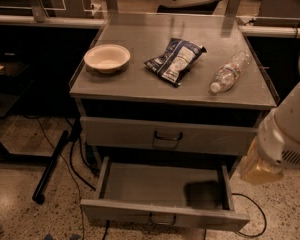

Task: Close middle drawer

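Note:
The middle drawer is a wide, shallow grey metal drawer, pulled far out of the cabinet at the bottom of the camera view. It is empty, with a dark shadow on its floor. A small dark wire handle sits at the centre of its low front panel. Above it the taller top drawer is shut. My gripper hangs at the end of the white arm, at the right, just outside the open drawer's right side and slightly above it, touching nothing.
The cabinet top carries a white bowl, a dark chip bag and a lying plastic bottle. A black pole and cables lie on the speckled floor to the left. A cable lies at the right.

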You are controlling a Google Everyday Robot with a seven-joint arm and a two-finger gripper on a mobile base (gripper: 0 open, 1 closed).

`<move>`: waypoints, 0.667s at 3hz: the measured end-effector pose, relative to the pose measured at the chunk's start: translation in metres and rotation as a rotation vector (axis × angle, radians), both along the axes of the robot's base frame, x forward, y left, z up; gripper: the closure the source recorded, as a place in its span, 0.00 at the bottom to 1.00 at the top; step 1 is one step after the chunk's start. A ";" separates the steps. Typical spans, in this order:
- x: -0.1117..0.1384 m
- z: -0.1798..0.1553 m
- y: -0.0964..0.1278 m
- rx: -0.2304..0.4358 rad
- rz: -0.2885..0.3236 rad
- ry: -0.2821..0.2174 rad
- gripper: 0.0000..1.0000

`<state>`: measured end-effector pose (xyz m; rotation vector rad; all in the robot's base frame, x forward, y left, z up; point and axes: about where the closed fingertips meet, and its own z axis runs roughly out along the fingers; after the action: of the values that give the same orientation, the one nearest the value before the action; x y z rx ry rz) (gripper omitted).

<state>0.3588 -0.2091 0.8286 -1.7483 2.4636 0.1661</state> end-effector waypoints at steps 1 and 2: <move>-0.008 -0.010 -0.001 -0.006 0.001 0.025 1.00; -0.015 -0.024 0.002 0.024 0.017 0.037 1.00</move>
<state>0.3434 -0.2071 0.8051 -1.7728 2.4618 0.2301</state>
